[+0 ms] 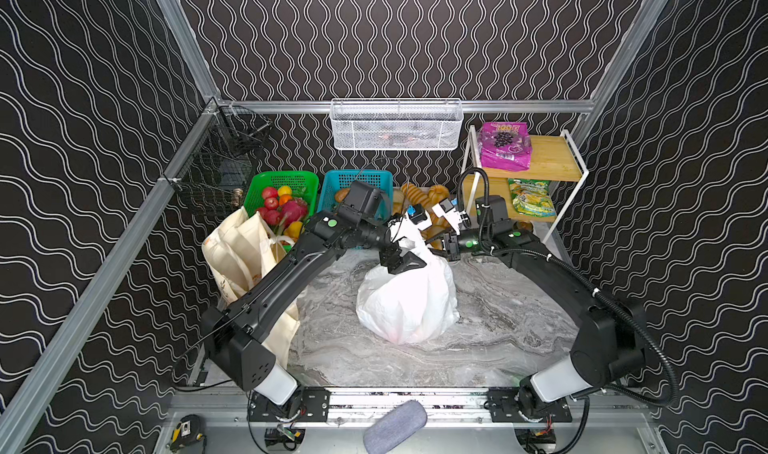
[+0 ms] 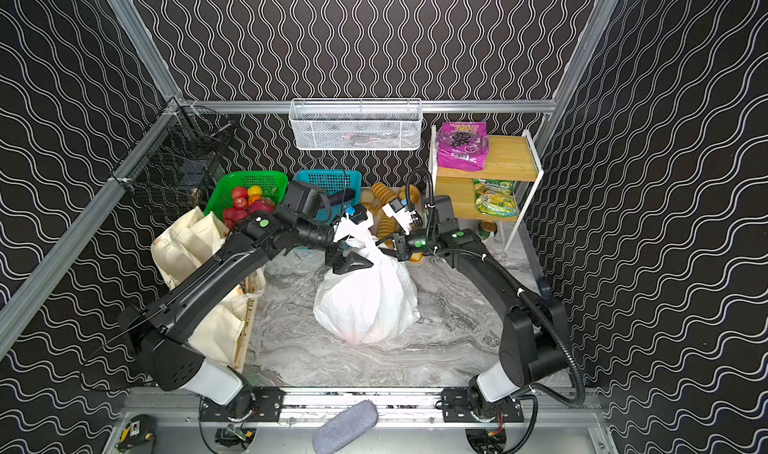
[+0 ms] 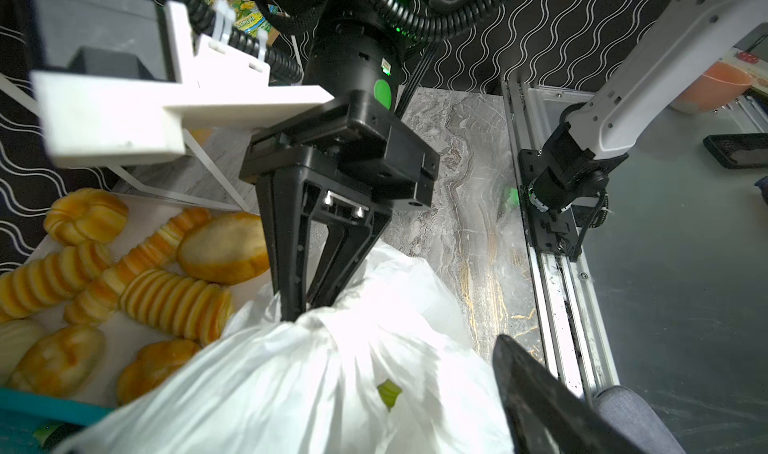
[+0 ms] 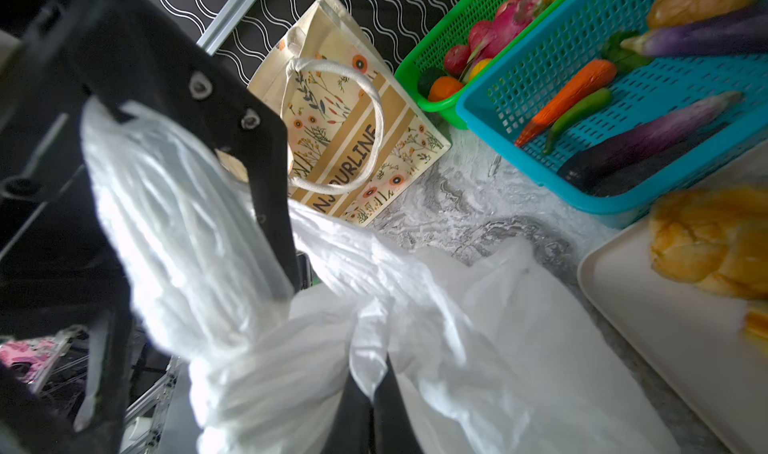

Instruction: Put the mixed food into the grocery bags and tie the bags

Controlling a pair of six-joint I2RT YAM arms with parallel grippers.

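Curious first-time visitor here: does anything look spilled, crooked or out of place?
Nothing spilled. A grey pouch lies on the front metal rail, off the table; the cloth tote sags at the left edge.

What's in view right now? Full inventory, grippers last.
white plastic bag: 1, white, table centre
canvas tote: 1, cream floral, table left
green basket: 1, green, back left, holds toy fruit
teal basket: 1, teal, beside green basket, holds toy vegetables
toy breads: several, golden, tray at back
purple packet: 1, purple, top shelf
green packet: 1, green-yellow, lower shelf
white wire basket: 1, white, hung at back
black wire basket: 1, black, hung at left
left gripper: 1, black, open, at bag top
right gripper: 1, black, shut on bag neck
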